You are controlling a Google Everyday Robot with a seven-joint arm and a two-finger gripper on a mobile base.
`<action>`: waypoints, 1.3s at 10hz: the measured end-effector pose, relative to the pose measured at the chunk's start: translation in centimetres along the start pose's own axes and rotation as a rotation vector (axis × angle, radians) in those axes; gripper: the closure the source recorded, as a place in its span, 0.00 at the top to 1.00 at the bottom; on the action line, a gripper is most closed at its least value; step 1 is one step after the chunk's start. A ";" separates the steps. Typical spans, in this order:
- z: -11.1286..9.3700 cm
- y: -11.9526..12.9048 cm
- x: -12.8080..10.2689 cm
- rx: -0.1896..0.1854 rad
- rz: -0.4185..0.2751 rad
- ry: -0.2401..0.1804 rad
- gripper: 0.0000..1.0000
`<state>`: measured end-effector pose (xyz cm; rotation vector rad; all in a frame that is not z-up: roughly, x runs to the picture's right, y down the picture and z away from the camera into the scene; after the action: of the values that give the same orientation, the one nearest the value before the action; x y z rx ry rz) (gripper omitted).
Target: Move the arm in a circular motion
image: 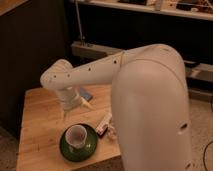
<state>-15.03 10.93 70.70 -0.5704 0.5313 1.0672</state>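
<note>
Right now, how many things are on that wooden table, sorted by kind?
White cup: 1
Green saucer: 1
Small packet: 1
Blue object, half hidden by the arm: 1
Small white object, partly hidden by the arm: 1
Total: 5
The gripper hangs above the table, just behind the cup.

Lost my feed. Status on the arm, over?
Gripper well above wooden table. Arm bent, reaching across table. White cup on green saucer near gripper.
</note>
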 end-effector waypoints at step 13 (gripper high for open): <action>-7.9 -24.7 -7.3 -0.061 0.167 -0.181 0.80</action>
<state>3.70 -8.10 73.92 -0.4827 0.3937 1.2840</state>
